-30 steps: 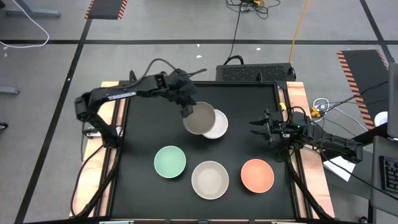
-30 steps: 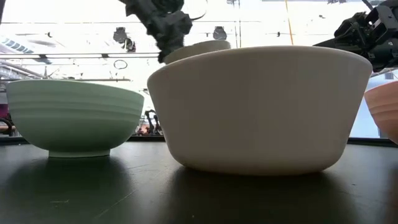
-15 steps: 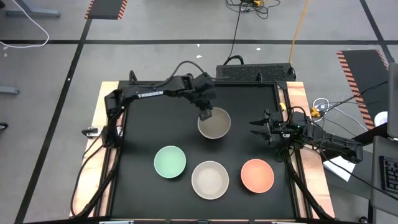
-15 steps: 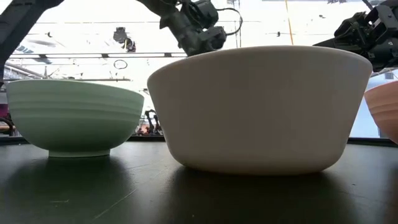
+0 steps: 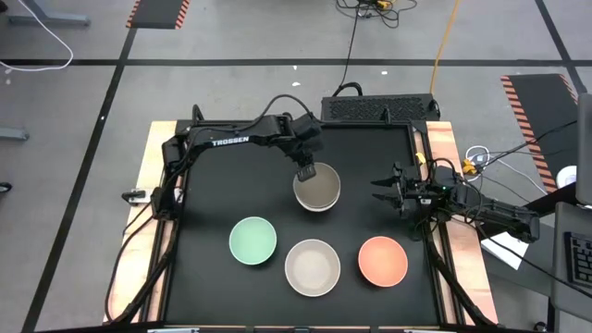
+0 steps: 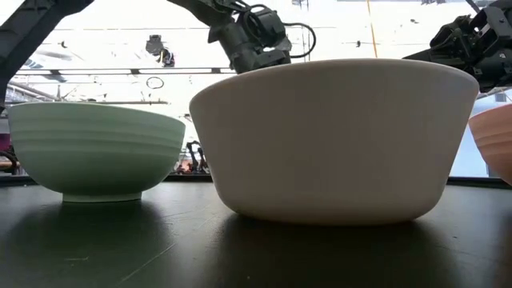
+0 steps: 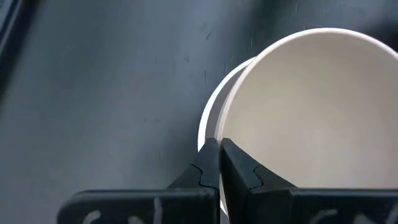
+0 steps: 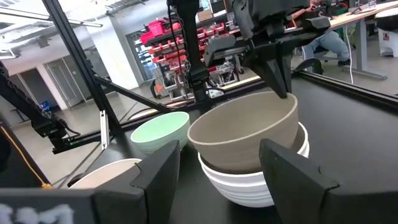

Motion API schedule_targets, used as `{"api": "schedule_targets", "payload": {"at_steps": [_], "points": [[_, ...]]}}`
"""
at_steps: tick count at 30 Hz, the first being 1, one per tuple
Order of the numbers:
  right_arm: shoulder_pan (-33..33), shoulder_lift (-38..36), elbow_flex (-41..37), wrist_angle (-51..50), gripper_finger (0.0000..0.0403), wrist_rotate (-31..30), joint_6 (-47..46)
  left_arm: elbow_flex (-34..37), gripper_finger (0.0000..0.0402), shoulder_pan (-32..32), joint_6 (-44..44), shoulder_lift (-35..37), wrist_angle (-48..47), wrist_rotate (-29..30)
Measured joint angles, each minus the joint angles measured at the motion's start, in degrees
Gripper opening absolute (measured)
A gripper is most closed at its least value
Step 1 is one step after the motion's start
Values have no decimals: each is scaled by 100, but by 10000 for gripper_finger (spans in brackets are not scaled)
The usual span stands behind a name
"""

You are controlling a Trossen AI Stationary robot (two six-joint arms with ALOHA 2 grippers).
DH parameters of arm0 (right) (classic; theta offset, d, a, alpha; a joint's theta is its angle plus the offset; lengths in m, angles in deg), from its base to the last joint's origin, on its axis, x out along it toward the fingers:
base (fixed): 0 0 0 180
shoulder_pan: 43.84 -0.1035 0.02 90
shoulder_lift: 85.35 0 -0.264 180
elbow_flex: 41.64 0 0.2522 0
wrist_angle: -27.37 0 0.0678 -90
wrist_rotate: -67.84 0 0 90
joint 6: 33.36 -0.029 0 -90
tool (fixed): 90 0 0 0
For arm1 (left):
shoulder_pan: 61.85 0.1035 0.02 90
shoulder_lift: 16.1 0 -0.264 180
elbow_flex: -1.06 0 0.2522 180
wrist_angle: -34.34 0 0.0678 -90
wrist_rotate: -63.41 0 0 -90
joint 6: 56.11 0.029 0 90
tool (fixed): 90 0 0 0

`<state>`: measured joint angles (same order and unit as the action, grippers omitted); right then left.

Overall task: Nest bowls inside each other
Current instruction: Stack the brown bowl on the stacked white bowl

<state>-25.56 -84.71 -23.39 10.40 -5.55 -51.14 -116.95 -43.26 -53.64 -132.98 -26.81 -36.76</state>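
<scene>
Two fingers of the left pincer pinch the rim of the grey-brown bowl, which sits nested in a white bowl directly beneath. Nearer the front edge of the worktop stand the mint green bowl, cream-beige bowl and salmon-orange bowl. Off to the side, the right pincer hovers with fingers spread.

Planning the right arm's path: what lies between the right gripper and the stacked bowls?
Only bare black table: the high view shows nothing between the open right gripper and the grey-brown bowl nested in the white bowl.
</scene>
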Motion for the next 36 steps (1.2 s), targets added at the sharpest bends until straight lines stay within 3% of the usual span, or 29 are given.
{"api": "schedule_targets", "payload": {"at_steps": [12,36], "points": [[-1,0,0,-2,212,1,-59,0,0,-141,-6,-85,-170,292],[1,2,0,-2,212,1,-129,2,13,-258,-3,-166,-184,315]]}}
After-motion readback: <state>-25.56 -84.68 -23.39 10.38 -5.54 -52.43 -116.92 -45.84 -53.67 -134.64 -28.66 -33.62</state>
